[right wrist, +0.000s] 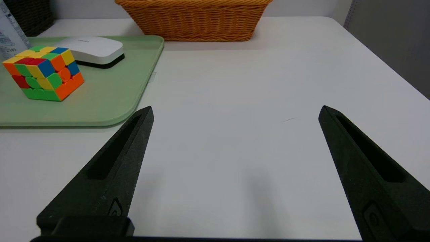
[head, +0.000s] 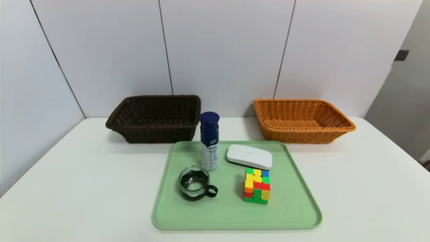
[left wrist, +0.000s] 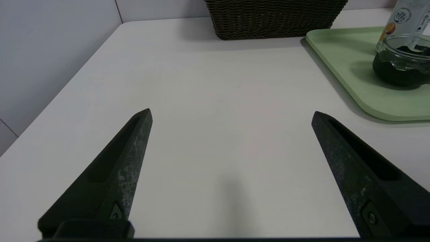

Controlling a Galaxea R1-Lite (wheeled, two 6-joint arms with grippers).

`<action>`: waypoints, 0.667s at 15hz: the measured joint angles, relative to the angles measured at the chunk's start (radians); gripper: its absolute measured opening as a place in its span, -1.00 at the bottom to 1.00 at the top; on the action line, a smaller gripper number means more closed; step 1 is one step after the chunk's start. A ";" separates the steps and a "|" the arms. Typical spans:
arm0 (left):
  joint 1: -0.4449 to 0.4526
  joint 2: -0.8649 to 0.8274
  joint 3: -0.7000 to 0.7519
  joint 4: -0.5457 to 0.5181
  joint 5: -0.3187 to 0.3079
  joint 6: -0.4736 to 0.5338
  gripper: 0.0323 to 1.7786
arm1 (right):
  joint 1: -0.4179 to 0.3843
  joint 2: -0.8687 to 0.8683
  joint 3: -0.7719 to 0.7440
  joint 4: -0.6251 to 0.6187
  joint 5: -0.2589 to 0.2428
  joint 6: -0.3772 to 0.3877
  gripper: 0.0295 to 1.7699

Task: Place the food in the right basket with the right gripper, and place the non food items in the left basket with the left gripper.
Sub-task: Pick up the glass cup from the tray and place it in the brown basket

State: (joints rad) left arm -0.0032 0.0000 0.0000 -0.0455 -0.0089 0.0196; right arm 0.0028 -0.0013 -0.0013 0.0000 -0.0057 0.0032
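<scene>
White wall panels with dark seams back a smooth white bench [head: 84,174], where nothing has been sorted yet. On a clock face centred on the pale green plastic tray [head: 295,205], the dark brown left basket [head: 155,118] lies at about eleven o'clock and the orange-tan right basket [head: 302,120] at about one; both are stiff woven wicker with flared sides and hold nothing. On the tray, the food bottle [head: 209,141] stands upright at eleven o'clock, a slim, rigid cylinder with a dark blue cap and white label; it looks light but easy to tip, so a grip across its middle seems safest. The flat white case [head: 249,156] lies at one o'clock, smooth and low, probably slippery, best pinched across its narrow width. The multicoloured puzzle cube [head: 257,186] sits at four o'clock, hard and blocky, with flat opposite faces to grip. The small glass cup [head: 194,182] at eight o'clock is fragile, its black handle pointing toward the cube; the rim wall seems the likeliest hold. The left tool [left wrist: 231,116] and right tool [right wrist: 235,112] hover over bare bench either side of the tray, their fingers spread wide, grasping nothing.
</scene>
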 joint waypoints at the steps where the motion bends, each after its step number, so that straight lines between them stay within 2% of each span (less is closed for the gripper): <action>1: 0.000 0.000 0.000 0.000 0.000 0.000 0.90 | 0.000 0.000 0.000 0.000 0.000 0.001 0.92; 10: 0.000 0.000 0.000 0.000 -0.003 0.006 0.90 | 0.000 0.000 0.001 -0.002 0.000 0.001 0.92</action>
State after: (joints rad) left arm -0.0032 0.0000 0.0000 -0.0455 -0.0115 0.0257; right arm 0.0032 -0.0013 -0.0004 -0.0017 -0.0057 0.0043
